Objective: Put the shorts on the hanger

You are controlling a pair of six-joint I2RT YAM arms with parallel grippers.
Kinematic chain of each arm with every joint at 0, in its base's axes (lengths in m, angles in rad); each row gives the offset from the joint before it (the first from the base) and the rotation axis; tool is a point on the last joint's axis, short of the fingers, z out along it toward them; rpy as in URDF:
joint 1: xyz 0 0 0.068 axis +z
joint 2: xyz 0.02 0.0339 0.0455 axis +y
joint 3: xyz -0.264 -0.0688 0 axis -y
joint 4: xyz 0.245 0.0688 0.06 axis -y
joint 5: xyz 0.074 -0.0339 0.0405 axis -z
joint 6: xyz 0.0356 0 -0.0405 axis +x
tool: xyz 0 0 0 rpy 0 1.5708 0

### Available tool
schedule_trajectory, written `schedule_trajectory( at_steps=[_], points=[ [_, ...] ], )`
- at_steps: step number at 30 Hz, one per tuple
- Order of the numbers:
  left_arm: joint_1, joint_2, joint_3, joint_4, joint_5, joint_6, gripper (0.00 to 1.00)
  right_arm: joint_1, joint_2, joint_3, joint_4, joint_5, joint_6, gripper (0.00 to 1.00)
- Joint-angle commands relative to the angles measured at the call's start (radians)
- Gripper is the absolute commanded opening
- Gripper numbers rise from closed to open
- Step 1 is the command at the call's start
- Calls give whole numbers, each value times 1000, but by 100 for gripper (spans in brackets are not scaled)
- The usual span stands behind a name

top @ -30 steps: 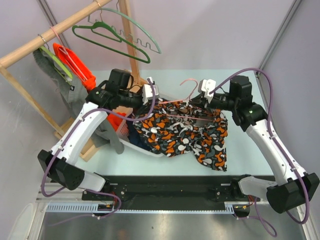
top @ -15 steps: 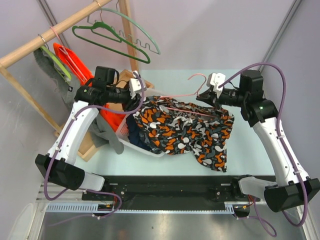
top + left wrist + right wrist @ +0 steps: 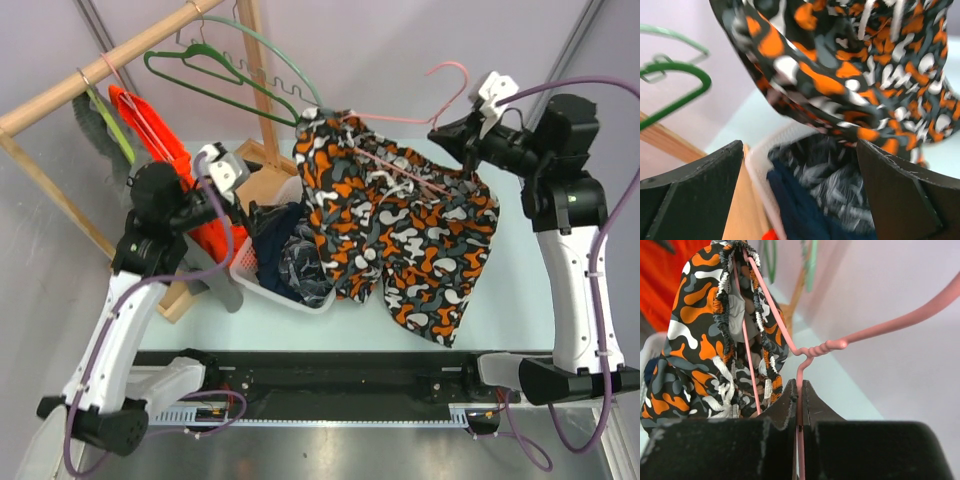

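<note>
The left tool [image 3: 225, 168] has been spread wide and drawn back, empty, from the floppy dark cloth shorts printed with orange, white and grey blobs [image 3: 400, 220]. The shorts are now carried alone by the thin pink wire hanger [image 3: 827, 346], raised above the counter [image 3: 500, 300] and pinched at its neck by the right tool [image 3: 799, 390]. The draping is judged essentially done.

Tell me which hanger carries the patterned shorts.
The thin pink wire hanger in the right claw; the dark green hanger and pale green hanger hang bare.
</note>
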Motion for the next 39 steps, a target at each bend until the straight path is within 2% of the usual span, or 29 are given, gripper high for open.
schedule_trajectory(
  at_steps=[1,6,9,11,12,13,15,19,20,23,28,29,32,39],
  points=[
    [-14,-66,-151,183,-14,-202,100,-37,5,128,60,1,128,0],
    [-145,-104,-304,272,-78,-202,100,-38,-1,195,5,-13,145,0],
    [-187,-85,-233,309,-116,-164,100,-26,0,252,-67,-4,124,0],
    [-207,-43,-107,265,-144,-115,91,9,6,278,-110,42,88,0],
    [-241,-31,-70,237,-158,-87,83,32,11,284,-151,102,81,0],
    [-265,-26,-41,222,-182,-66,81,52,14,286,-168,130,76,0],
    [-343,-34,-21,232,-270,-32,80,124,28,289,-210,188,81,0],
    [-471,-97,-65,286,-330,44,83,239,57,275,-250,346,102,0],
    [-500,-106,-88,295,-339,92,83,258,63,274,-254,360,108,0],
    [-682,-100,-88,269,-428,428,77,305,80,257,-250,388,168,0],
    [-828,-38,-74,234,-523,773,59,367,123,241,-233,407,280,0],
    [-876,-26,-76,231,-549,893,56,376,126,237,-225,415,303,0],
    [-939,21,-102,261,-635,1063,50,420,128,203,-196,450,366,0],
    [-974,124,-108,375,-753,1233,43,587,114,163,-147,607,415,0]
  ],
)
